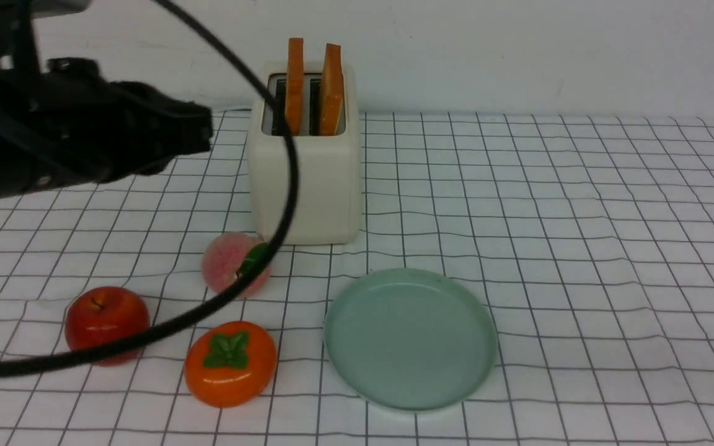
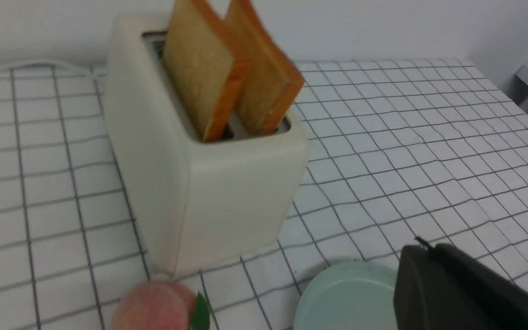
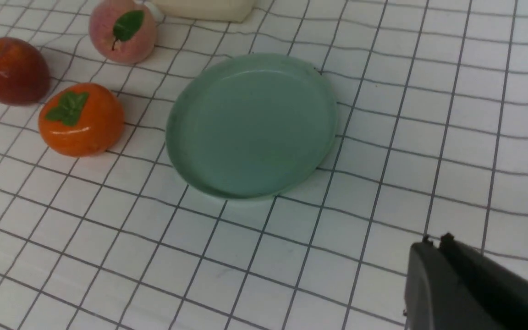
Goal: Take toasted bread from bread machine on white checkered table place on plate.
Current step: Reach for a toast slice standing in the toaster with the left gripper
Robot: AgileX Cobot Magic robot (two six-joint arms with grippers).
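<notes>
Two slices of toasted bread [image 1: 312, 87] [image 2: 227, 73] stand upright in the slots of the cream-white bread machine [image 1: 304, 186] [image 2: 200, 192] at the back of the white checkered table [image 1: 580, 248]. In front of it lies the bare mint-green plate [image 1: 410, 337] [image 2: 346, 298] [image 3: 251, 123]. My left gripper [image 1: 205, 130] [image 2: 424, 250] hovers left of the bread machine, jaws pressed together with nothing between them. The right gripper [image 3: 433, 243] hangs over bare cloth near the plate, shut and holding nothing; the front view does not show it.
A pink peach [image 1: 234, 261] [image 3: 123, 31] lies by the bread machine's front left corner. A red apple [image 1: 106, 322] [image 3: 11, 71] and an orange persimmon [image 1: 230, 362] [image 3: 80, 118] sit left of the plate. A black cable [image 1: 282, 204] arcs across the front view.
</notes>
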